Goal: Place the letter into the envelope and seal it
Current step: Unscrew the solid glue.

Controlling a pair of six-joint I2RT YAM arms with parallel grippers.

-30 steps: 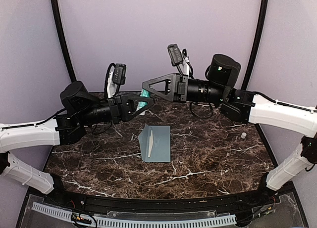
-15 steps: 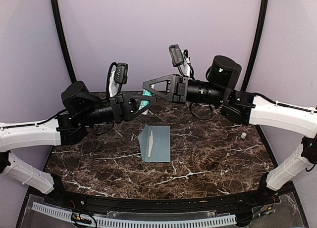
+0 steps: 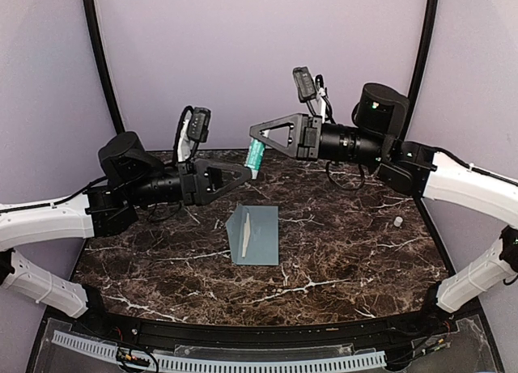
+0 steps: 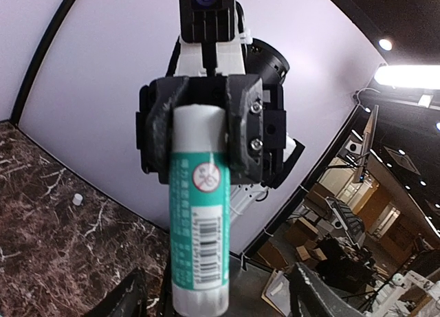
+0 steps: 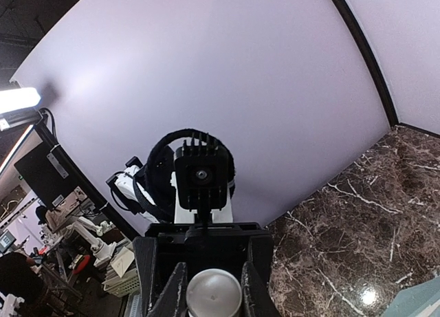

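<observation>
Handover of glue stick, left to right, now finished.
One marble table (image 3: 340,260) carries one envelope (image 3: 263,237) flat at its centre, with one white folded strip (image 3: 245,231) lying on it. Above its 12 o'clock, the left gripper (image 3: 241,174) has let go, jaws apart. The right gripper (image 3: 255,145) has drawn back toward 2 o'clock, clamped on the single glue stick (image 4: 199,227). One small white cap (image 3: 398,222) lies at 3 o'clock.

left arm (image 3: 44,219), right arm (image 3: 473,183): white shells, black joints | right gripper (image 3: 254,137): black, 2 silver screws (image 4: 256,144)
</observation>
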